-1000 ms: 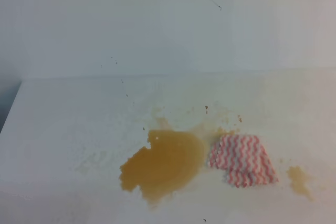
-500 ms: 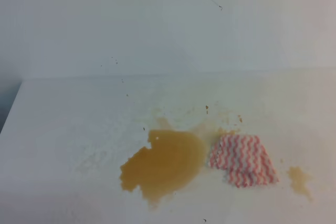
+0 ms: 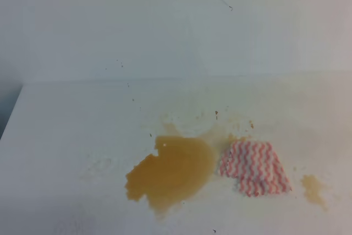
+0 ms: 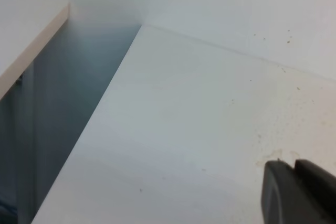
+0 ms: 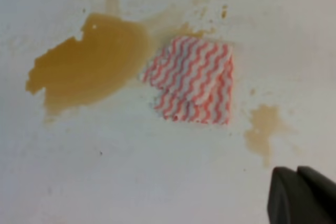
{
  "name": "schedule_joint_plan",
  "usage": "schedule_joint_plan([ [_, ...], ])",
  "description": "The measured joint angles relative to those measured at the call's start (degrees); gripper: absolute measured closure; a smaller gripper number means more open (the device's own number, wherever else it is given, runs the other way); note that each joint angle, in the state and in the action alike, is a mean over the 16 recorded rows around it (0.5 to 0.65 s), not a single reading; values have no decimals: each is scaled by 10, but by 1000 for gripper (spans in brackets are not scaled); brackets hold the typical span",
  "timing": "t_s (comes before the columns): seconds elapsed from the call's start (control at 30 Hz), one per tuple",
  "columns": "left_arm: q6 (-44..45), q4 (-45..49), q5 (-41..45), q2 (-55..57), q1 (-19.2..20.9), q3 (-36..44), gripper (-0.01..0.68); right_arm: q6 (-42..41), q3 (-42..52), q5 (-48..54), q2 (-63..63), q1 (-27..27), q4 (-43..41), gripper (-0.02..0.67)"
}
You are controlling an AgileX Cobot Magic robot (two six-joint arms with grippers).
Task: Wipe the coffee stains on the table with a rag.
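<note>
The white table (image 3: 71,130) carries the coffee stains. The large tan-brown puddle (image 3: 173,171) lies at front centre, and the small blotch (image 3: 313,188) lies at front right. The pink-and-white zigzag rag (image 3: 254,167) lies flat between them, its left edge close to the puddle. In the right wrist view the rag (image 5: 193,80) sits between the puddle (image 5: 86,64) and the blotch (image 5: 265,127). My right gripper (image 5: 297,170) shows at the bottom right corner, its dark fingers together, empty, and apart from the rag. My left gripper (image 4: 293,165) hangs over the bare table (image 4: 173,129), fingers together and empty. Neither gripper shows in the exterior view.
Tiny brown specks (image 3: 216,114) dot the table behind the puddle and the white wall (image 3: 165,20) at the back. In the left wrist view the table's left edge drops to a dark gap (image 4: 63,103), with another pale surface (image 4: 26,30) beyond.
</note>
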Motion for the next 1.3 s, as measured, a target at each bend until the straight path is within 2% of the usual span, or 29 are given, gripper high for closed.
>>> schedule_joint_plan([
  [0.2,0,0,0,0,0,0,676,63,-70,57,79,10,-104,650],
  [0.33,0,0,0,0,0,0,676,122,-98,96,131,42,-188,650],
  [0.6,0,0,0,0,0,0,676,262,-135,155,253,175,-385,650],
  [0.77,0,0,0,0,0,0,676,330,-157,168,331,258,-472,650],
  [0.9,0,0,0,0,0,0,676,358,-185,169,387,298,-501,648],
  [1.07,0,0,0,0,0,0,676,370,-233,167,439,312,-489,614],
  [1.17,0,0,0,0,0,0,676,372,-267,168,463,313,-474,554],
  [1.3,0,0,0,0,0,0,676,373,-312,171,492,313,-454,430],
])
